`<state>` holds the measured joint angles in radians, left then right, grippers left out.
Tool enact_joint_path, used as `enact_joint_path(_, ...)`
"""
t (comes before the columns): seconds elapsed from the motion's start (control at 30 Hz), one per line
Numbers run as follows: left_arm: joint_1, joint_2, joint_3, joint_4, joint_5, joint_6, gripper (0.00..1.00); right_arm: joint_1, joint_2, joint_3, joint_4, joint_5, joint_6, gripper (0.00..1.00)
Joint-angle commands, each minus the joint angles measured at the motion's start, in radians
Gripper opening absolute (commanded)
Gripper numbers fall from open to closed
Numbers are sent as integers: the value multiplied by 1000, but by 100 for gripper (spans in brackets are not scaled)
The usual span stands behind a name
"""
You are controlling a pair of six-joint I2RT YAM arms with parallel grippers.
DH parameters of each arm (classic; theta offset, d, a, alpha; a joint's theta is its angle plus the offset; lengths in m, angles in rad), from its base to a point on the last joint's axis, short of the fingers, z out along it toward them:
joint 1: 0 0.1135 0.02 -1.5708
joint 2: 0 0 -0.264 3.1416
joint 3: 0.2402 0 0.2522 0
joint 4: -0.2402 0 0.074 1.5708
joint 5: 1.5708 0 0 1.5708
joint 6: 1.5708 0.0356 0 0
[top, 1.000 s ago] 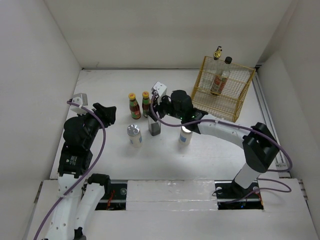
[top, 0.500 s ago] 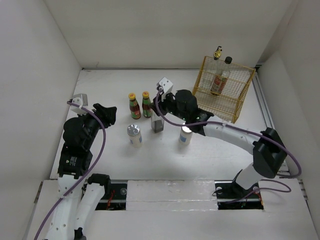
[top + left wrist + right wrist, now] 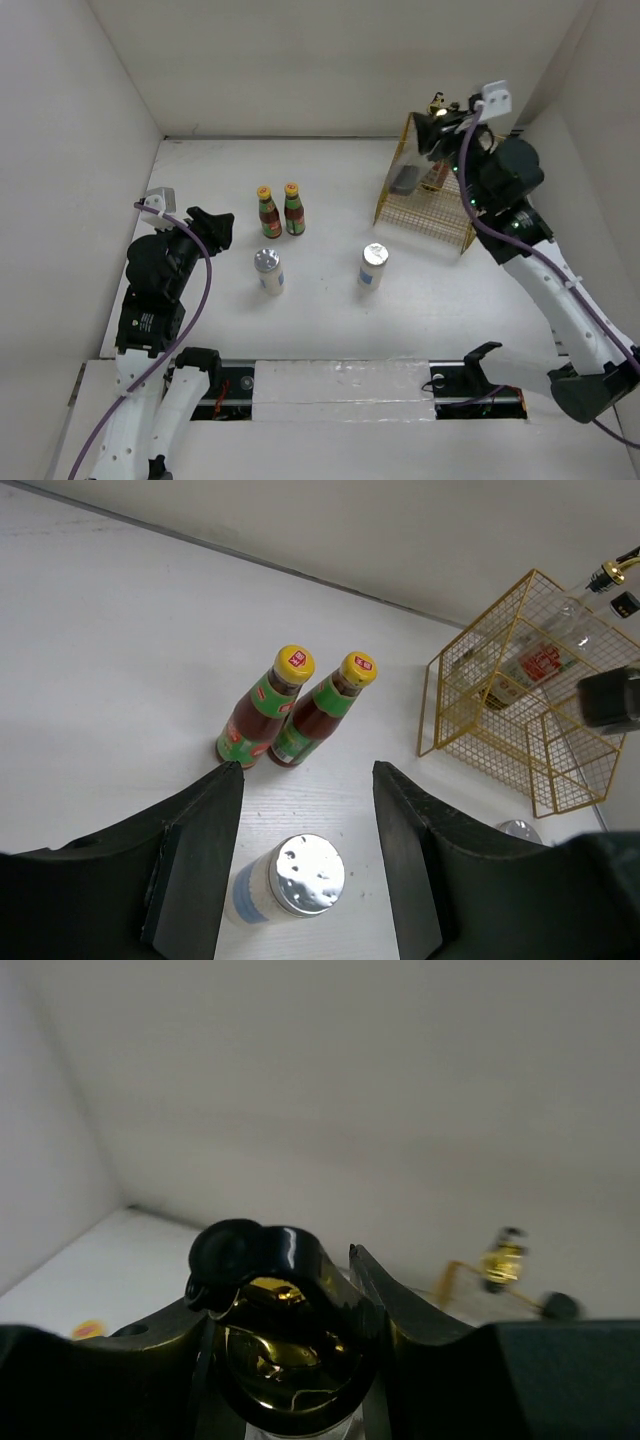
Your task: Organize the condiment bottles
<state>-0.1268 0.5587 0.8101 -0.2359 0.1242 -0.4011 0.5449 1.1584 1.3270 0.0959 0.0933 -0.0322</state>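
Two red-sauce bottles with yellow caps stand side by side at mid-table, also in the left wrist view. Two white silver-lidded shakers stand nearer. My left gripper is open above the left shaker without touching it. My right gripper is raised and shut on the dark black-capped jar, holding it in the air at the left front of the yellow wire basket. A clear gold-topped bottle leans inside the basket.
White walls close in the table on the left, back and right. The basket stands at the back right against the wall. A gold top and a small black cap rise behind the held jar.
My right gripper has lifted the dark jar from beside the red-sauce bottles and carried it up and right to the basket. The left arm has not moved.
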Motion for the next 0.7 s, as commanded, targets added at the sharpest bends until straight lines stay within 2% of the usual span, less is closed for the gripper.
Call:
enact_joint_path(0.0, 6, 1, -8, 44, 26, 4, 50, -123, -14, 92, -22, 86, -9, 0)
enact_joint_path(0.17, 6, 1, -8, 44, 17, 4, 50, -350, 78, 213, -87, 46, -9, 0)
enact_joint_path(0.27, 6, 1, -8, 44, 17, 4, 50, -430, 125, 271, -96, -4, -9, 0)
enact_joint_path(0.5, 6, 10, -8, 44, 26, 4, 50, -577, 245, 391, -107, -78, -18, 0)
enact_joint_path(0.67, 6, 20, -8, 44, 37, 4, 50, -596, 351, 472, -99, -138, -18, 0)
